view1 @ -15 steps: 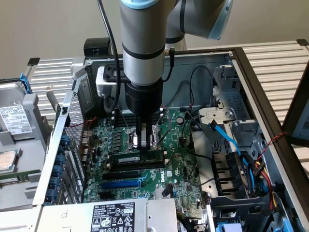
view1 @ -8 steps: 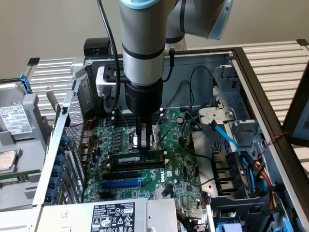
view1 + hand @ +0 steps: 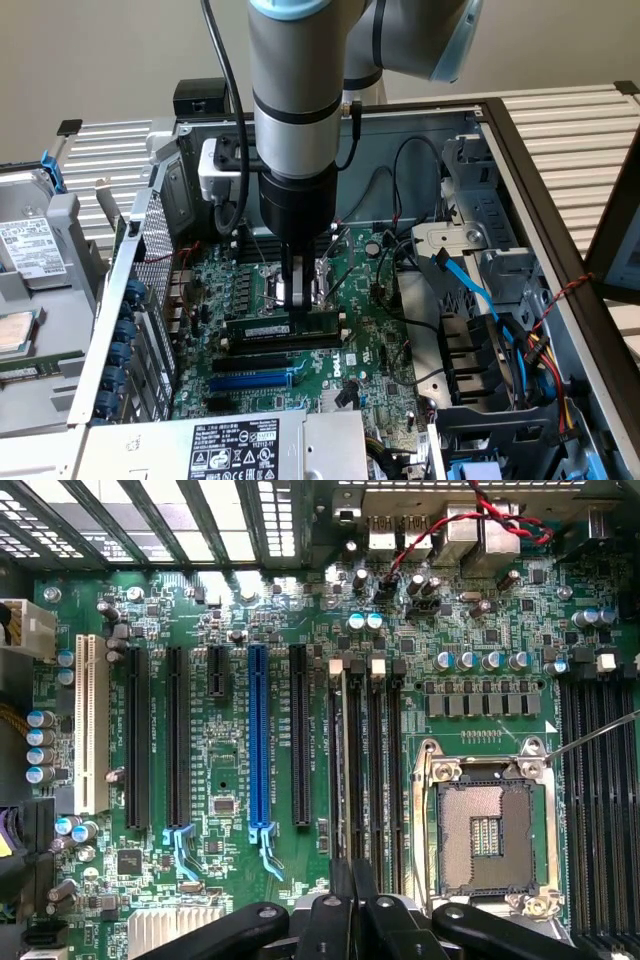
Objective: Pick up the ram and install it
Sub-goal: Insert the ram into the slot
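Exterior view | gripper (image 3: 296,298): fingers closed on top edge of ram (image 3: 283,326) | ram: upright, long edge along memory slot on motherboard (image 3: 380,360) | handling: light, stiff, fragile; grip mid-length by edges, keep square.

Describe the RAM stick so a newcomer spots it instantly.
Start at the open PC case and the green motherboard on its floor. Directly below the robot's claw, near the board's middle, a long thin dark-green ram stands on edge in a slot. Unlike the empty black slot and the blue slot beside it, it carries black chips and a small white label.
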You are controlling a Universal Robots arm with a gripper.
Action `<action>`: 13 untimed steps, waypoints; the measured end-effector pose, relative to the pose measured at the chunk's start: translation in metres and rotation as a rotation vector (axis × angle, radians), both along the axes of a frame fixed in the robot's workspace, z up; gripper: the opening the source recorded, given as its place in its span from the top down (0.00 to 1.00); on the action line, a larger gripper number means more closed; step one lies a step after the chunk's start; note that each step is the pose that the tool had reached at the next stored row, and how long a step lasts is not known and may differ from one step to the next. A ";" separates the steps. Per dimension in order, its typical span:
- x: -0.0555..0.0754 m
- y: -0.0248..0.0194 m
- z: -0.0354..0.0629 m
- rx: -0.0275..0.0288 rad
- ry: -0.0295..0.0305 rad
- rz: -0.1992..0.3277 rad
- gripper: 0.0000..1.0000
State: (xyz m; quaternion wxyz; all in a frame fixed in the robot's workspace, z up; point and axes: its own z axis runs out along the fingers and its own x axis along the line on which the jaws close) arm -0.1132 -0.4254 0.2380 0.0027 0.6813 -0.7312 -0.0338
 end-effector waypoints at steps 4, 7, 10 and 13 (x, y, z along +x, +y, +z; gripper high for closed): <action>0.000 -0.0002 0.0000 0.0000 -0.0001 0.000 0.88; 0.000 -0.0003 -0.0002 -0.0002 0.0000 0.000 0.88; 0.000 -0.0003 -0.0007 0.0000 -0.0002 0.000 0.88; 0.000 -0.0003 -0.0014 -0.0001 -0.0008 0.000 0.88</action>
